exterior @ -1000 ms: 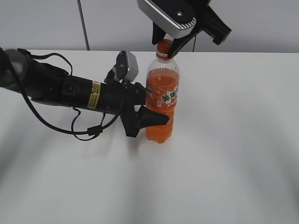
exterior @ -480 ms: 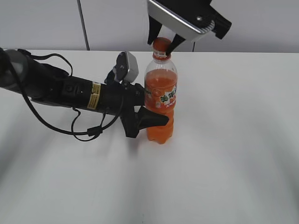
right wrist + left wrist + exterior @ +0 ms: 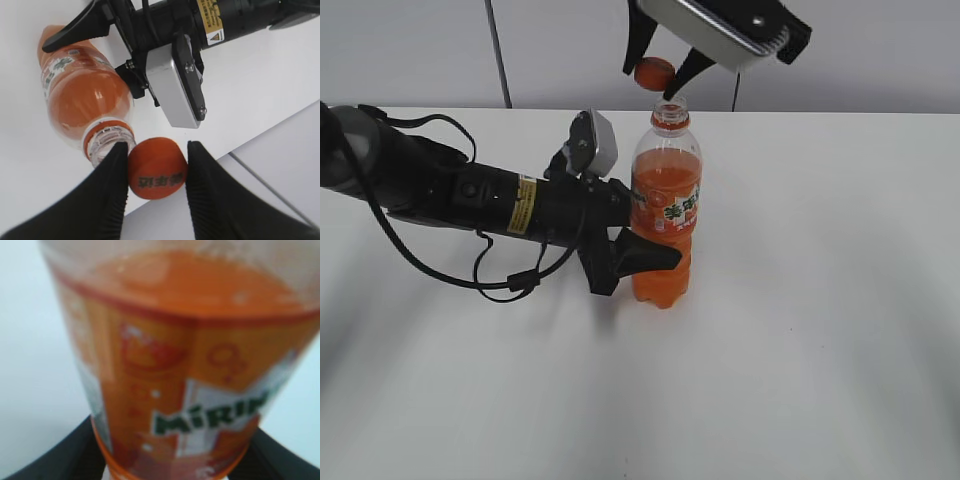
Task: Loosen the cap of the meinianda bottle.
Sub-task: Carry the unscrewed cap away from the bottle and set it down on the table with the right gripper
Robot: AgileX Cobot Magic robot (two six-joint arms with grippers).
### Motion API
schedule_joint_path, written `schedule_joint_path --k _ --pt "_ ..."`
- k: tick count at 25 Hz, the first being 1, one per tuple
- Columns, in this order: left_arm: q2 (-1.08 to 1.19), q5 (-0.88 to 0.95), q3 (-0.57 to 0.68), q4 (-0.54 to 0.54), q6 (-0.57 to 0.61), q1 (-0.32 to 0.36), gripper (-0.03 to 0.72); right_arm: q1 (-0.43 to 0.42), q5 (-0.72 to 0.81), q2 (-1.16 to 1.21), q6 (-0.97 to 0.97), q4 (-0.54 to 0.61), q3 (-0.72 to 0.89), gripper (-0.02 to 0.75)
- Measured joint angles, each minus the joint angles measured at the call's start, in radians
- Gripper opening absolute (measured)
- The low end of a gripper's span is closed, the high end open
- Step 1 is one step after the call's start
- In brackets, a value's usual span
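Note:
The meinianda bottle (image 3: 665,215) stands upright on the white table, full of orange liquid, its threaded neck open with the orange ring showing (image 3: 107,137). My left gripper (image 3: 635,240) is shut on the bottle's body at the label (image 3: 190,405). My right gripper (image 3: 655,73) is above and slightly left of the neck, shut on the orange cap (image 3: 654,72), which is off the bottle. In the right wrist view the cap (image 3: 157,169) sits between the black fingers, print on its top visible.
The white table (image 3: 800,330) spreads around the bottle. A grey wall with a dark vertical seam (image 3: 498,50) stands behind. The left arm's black body and cables (image 3: 450,195) lie across the table's left side.
My right gripper has risen and shifted left with the cap in it. The cap has come off the bottle's neck. The left gripper and bottle have stayed put.

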Motion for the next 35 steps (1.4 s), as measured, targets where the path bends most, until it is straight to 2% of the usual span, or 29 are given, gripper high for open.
schedule_joint_path --k 3,6,14,19,22,25,28,35 --pt "0.000 -0.001 0.000 0.000 0.000 0.000 0.405 0.000 0.000 -0.006 0.194 -0.012 0.000 0.268" --pt "0.000 0.000 0.000 0.000 0.000 0.000 0.405 0.000 0.000 -0.021 0.542 -0.023 0.000 0.268" --pt "0.000 0.001 0.000 -0.001 0.000 0.000 0.405 0.000 0.000 -0.027 1.748 -0.030 -0.001 0.268" --pt "0.000 0.001 0.000 -0.001 0.000 0.000 0.405 0.000 0.000 -0.027 2.263 -0.092 -0.001 0.268" --pt "0.000 0.001 0.000 -0.001 0.000 0.000 0.405 -0.011 0.000 -0.027 2.394 -0.154 -0.001 0.268" --pt "0.000 0.001 0.000 -0.001 0.000 0.000 0.405 -0.057 0.001 -0.032 2.433 -0.176 -0.001 0.269" --pt "0.000 0.001 0.000 -0.001 0.000 0.000 0.405 -0.149 0.001 -0.055 2.439 -0.182 -0.001 0.269" --pt "0.000 0.001 0.000 -0.001 0.000 0.000 0.405 -0.441 -0.001 -0.080 2.406 -0.188 0.020 0.269"
